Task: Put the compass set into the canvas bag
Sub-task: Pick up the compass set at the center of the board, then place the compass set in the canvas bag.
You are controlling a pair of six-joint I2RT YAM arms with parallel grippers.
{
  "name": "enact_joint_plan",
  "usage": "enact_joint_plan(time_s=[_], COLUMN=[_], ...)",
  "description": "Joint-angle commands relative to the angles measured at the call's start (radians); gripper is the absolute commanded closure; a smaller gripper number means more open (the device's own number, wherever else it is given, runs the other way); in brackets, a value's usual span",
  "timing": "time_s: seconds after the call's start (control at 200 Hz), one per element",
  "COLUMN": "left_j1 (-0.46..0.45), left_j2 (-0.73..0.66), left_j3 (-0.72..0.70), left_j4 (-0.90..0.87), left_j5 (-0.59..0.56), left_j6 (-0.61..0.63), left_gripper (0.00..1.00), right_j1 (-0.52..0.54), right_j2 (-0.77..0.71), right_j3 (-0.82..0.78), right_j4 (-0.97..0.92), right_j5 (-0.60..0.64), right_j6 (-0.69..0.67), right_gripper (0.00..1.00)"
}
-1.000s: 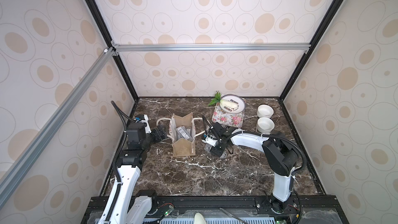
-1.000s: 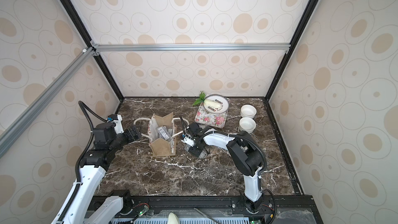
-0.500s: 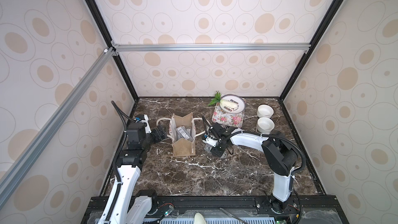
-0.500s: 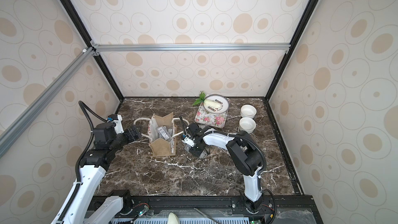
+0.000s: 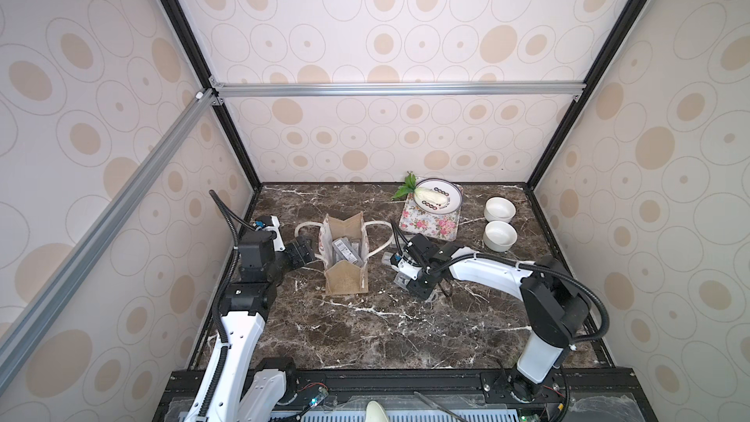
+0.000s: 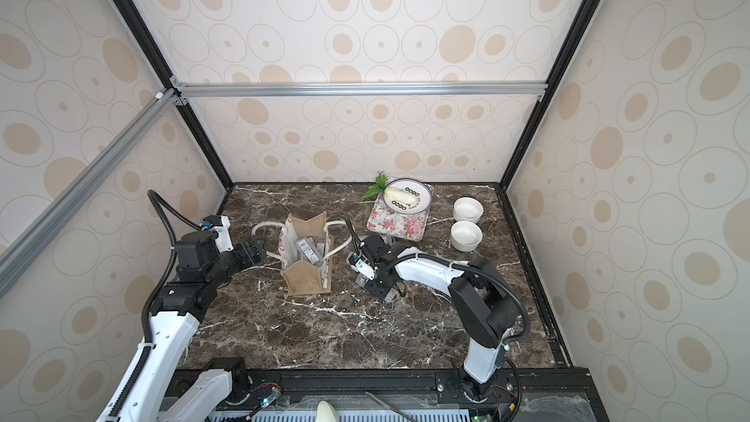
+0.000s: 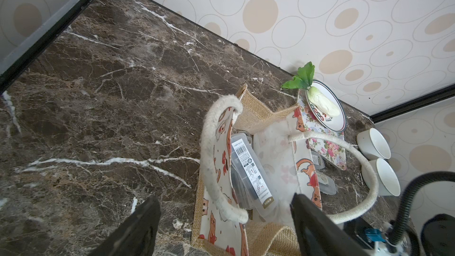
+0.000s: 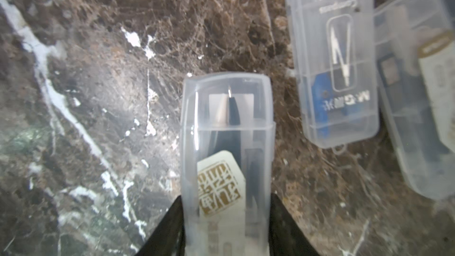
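Observation:
The canvas bag (image 5: 345,274) (image 6: 305,278) stands open at mid-left of the marble table, with clear cases inside (image 7: 248,168) and its rope handles hanging out to both sides. My left gripper (image 5: 309,251) (image 7: 224,203) is open beside the bag's left panel, and one rope handle (image 7: 209,158) loops between its fingers without being pinched. To the right of the bag, low over the table, my right gripper (image 5: 412,284) (image 8: 225,200) is shut on a compass set (image 8: 226,129), a clear plastic case. Two more compass sets (image 8: 337,70) (image 8: 418,99) lie on the marble beside it.
A floral mat (image 5: 430,223) at the back carries a plate (image 5: 436,196) with a toy cabbage. Two white bowls (image 5: 500,209) (image 5: 500,235) stand to its right. Patterned walls and black frame posts close in the table on three sides.
My right gripper's jaws have closed in on the clear compass case. The left arm and the bag have not moved.

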Motion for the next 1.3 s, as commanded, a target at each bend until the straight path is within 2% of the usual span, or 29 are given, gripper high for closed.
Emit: enact_joint_plan(time_s=[0.0, 0.165, 0.285, 0.42, 0.6, 0.755, 1.025, 1.186, 1.296], left_j1=[-0.004, -0.004, -0.005, -0.004, -0.004, -0.004, -0.003, -0.004, -0.004], left_j2=[-0.015, -0.016, -0.012, -0.009, -0.018, -0.025, -0.04, -0.05, -0.059], left_j3=[0.014, 0.023, 0.032, 0.051, 0.076, 0.06, 0.019, 0.0, -0.011], left_j4=[0.012, 0.01, 0.007, -0.012, -0.04, -0.032, -0.014, -0.019, -0.027], left_j5=[0.003, 0.0, -0.001, -0.039, -0.088, -0.072, -0.058, -0.05, -0.051], left_j6=[-0.002, 0.007, 0.02, 0.052, 0.103, 0.09, 0.068, 0.062, 0.065], left_gripper=[0.15, 0.15, 0.15, 0.15, 0.14, 0.14, 0.14, 0.14, 0.14], right_j1=[-0.019, -0.113, -0.16, -0.164, -0.156, -0.081, 0.121, 0.165, 0.186], right_j2=[-0.086, -0.205, -0.266, -0.292, -0.259, -0.141, 0.211, 0.393, 0.508], right_j3=[-0.033, -0.061, -0.004, 0.106, 0.24, 0.399, 0.814, 0.992, 1.139], right_j4=[-0.025, -0.033, -0.077, -0.112, -0.062, -0.033, -0.11, -0.099, -0.162], right_j5=[0.019, -0.04, -0.041, -0.034, -0.036, -0.022, 0.065, 0.041, 0.054], right_j6=[0.054, 0.141, 0.195, 0.238, 0.301, 0.295, 0.219, 0.238, 0.233], right_gripper=[0.54, 0.54, 0.54, 0.54, 0.56, 0.56, 0.56, 0.55, 0.55])
